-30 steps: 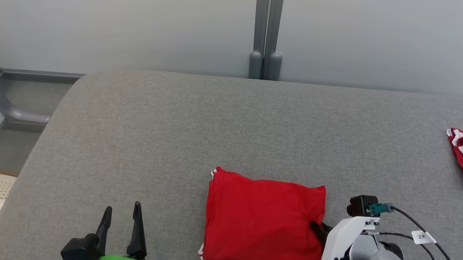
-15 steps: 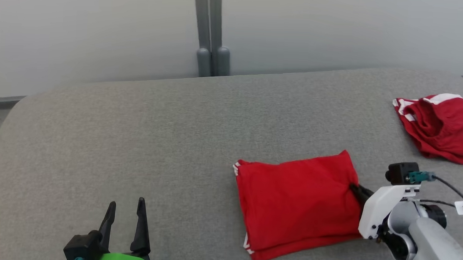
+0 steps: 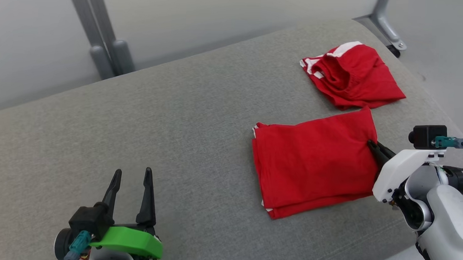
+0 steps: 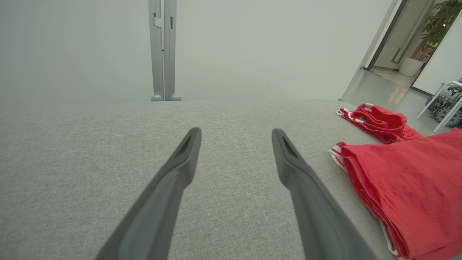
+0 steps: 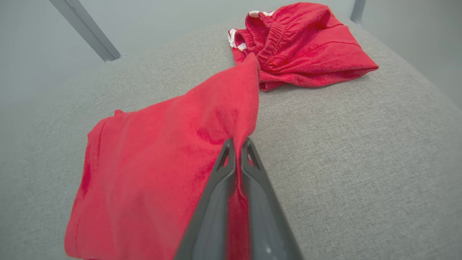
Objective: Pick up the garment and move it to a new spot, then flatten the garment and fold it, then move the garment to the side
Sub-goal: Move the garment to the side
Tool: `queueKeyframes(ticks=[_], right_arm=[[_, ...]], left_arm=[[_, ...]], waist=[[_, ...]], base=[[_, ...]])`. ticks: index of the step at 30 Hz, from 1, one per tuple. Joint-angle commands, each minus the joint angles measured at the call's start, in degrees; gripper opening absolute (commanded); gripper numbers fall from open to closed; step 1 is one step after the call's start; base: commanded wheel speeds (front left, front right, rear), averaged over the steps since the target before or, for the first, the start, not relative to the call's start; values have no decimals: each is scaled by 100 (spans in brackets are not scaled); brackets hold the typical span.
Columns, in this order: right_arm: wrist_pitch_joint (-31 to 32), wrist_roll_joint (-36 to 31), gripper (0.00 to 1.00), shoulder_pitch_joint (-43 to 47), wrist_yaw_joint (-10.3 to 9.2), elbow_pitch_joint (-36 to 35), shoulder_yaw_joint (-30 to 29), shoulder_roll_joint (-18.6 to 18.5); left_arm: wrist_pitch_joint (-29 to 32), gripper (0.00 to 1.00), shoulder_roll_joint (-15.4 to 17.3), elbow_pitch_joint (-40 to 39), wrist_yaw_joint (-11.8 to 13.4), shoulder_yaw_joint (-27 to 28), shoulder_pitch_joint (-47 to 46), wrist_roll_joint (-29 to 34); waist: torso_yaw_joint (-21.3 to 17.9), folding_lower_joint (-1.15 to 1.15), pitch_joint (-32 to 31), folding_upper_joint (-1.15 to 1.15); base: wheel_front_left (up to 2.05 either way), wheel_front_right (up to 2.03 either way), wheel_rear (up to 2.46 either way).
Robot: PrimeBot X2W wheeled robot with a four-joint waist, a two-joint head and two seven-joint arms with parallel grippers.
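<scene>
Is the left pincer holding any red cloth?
No, the left pincer stands open over bare grey cushion, apart from the folded red garment.

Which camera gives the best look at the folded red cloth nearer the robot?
The head view: the folded garment lies whole there, seen from above. The right wrist view shows it close, its edge pinched in the shut right end effector. The left wrist view catches its layered side, cut off at the frame's right.
</scene>
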Motion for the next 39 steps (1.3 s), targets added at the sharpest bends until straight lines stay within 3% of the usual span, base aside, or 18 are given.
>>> queueKeyframes(ticks=[1, 8, 28, 39], right_arm=[[-39, -39, 0, -123, -4, -40, -7, 56], [-182, -94, 0, -276, -4, 18, 16, 216], [-270, -650, 0, -2182, -4, 929, -114, 413], [-488, -1144, 0, -3099, -4, 1965, -568, 70]], left_arm=[[1, 100, 25, 27, -30, 20, -132, 44], [1, 100, 28, 129, -93, 55, -225, 123], [2, 100, 26, 76, 44, -65, -196, -202], [2, 100, 26, 31, 41, -92, -238, -145]], waist=[[-795, 0, 493, 0], [-759, 0, 540, 0], [417, 0, 370, 0], [796, 0, 517, 0]], base=[[0, 0, 0], [0, 0, 0], [0, 0, 0], [0, 0, 0]])
